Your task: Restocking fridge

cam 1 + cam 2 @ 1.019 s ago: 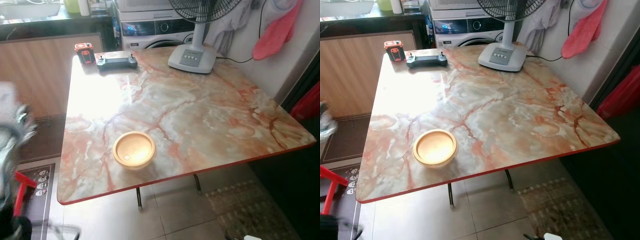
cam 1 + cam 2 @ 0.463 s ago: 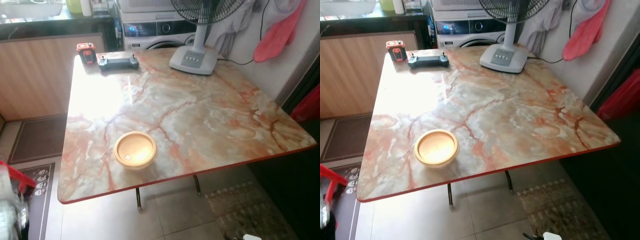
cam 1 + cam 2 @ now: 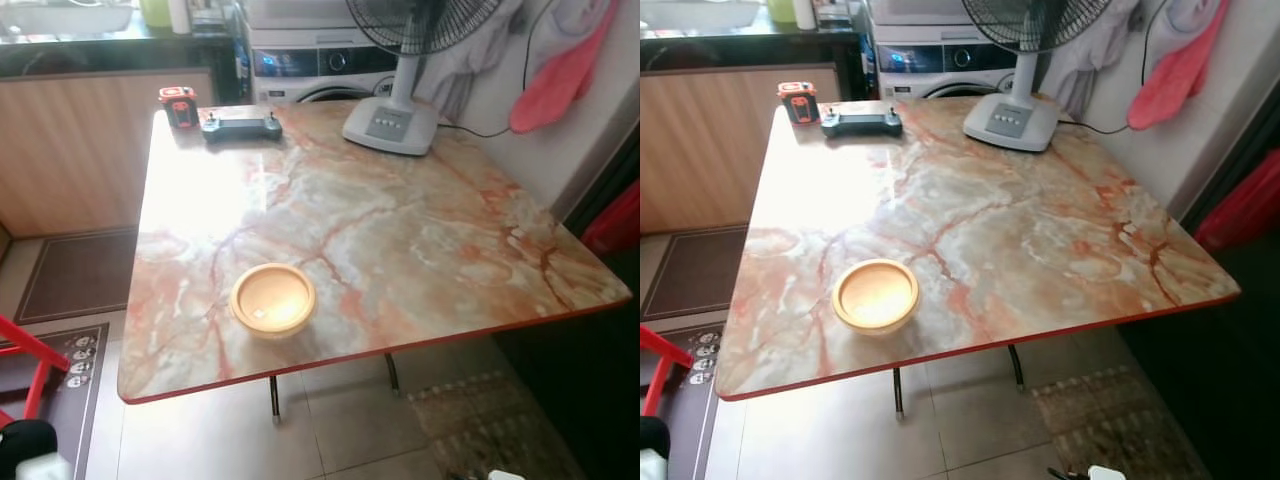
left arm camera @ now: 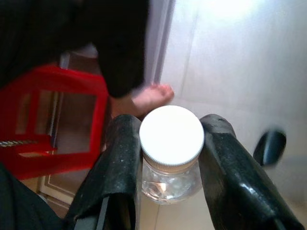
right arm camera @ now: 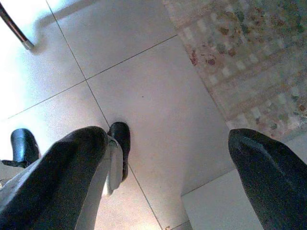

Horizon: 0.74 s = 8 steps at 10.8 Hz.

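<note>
- My left gripper (image 4: 170, 158) has its jaws closed on a clear jar (image 4: 171, 153) with a white lid, at centre frame in its wrist view.
- My right gripper (image 5: 165, 167) hangs over the floor, jaws wide apart and empty.
- I'd keep the jar upright and firmly pinched while walking past the marble surface (image 3: 400, 230) to find the fridge.

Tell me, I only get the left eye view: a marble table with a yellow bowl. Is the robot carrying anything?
Observer: Yes. The left claw is shut on a clear jar with a white lid.
Visitor: And the other claw?
Observer: The right claw is open and empty, hanging over pale floor tiles.
Visitor: Is anyone nearby?
Observer: A person's bare foot shows on the floor beyond the jar.
</note>
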### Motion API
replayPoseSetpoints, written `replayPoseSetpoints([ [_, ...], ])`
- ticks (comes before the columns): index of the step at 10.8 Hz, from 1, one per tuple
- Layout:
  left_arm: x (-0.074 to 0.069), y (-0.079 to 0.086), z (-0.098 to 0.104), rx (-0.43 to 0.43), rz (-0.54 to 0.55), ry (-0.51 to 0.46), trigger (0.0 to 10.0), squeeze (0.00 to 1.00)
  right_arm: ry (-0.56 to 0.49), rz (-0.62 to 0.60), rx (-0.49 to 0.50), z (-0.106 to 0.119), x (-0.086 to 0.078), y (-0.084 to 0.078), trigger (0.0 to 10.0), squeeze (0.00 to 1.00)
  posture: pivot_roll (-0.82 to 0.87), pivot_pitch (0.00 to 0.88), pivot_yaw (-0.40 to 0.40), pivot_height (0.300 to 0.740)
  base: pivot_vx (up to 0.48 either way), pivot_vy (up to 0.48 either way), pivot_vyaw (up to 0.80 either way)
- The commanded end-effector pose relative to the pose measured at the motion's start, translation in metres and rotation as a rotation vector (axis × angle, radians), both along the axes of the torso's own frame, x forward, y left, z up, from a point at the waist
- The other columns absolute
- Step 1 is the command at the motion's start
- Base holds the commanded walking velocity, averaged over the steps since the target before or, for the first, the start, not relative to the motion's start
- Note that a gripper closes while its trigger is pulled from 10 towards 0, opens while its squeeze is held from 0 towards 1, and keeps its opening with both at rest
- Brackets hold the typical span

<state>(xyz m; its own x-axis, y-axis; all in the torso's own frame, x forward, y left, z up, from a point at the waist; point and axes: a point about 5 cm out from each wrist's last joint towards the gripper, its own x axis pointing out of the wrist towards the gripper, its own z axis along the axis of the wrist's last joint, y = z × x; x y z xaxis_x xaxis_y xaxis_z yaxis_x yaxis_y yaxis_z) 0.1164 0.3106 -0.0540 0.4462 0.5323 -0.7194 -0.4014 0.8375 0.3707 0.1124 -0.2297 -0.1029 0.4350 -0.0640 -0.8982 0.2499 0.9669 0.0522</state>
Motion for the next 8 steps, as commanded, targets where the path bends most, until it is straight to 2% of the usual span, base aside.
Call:
replayPoseSetpoints([
  [1, 0.004, -0.015, -0.011, -0.013, -0.081, 0.02, 10.0, 0.0, 0.006, 0.002, -0.009, 0.0, -0.001, -0.003, 10.0, 0.0, 0.14, 0.0, -0.069, 0.74, 0.0, 0.0, 0.0],
  [3, 0.005, -0.026, -0.02, -0.03, -0.137, 0.052, 10.0, 0.0, 0.002, -0.003, -0.008, 0.001, -0.001, -0.003, 10.0, 0.0, 0.13, 0.0, -0.065, 0.74, 0.0, 0.0, 0.0],
  [7, 0.005, -0.036, -0.03, -0.074, -0.095, 0.094, 10.0, 0.0, -0.008, -0.007, -0.005, 0.001, -0.001, -0.004, 10.0, 0.0, 0.08, 0.0, -0.048, 0.74, 0.0, 0.0, 0.0],
  [8, 0.005, -0.037, -0.031, -0.069, -0.099, 0.105, 10.0, 0.0, -0.008, -0.016, -0.006, 0.001, -0.002, -0.004, 10.0, 0.0, 0.08, 0.0, -0.045, 0.74, 0.0, 0.285, 0.0],
])
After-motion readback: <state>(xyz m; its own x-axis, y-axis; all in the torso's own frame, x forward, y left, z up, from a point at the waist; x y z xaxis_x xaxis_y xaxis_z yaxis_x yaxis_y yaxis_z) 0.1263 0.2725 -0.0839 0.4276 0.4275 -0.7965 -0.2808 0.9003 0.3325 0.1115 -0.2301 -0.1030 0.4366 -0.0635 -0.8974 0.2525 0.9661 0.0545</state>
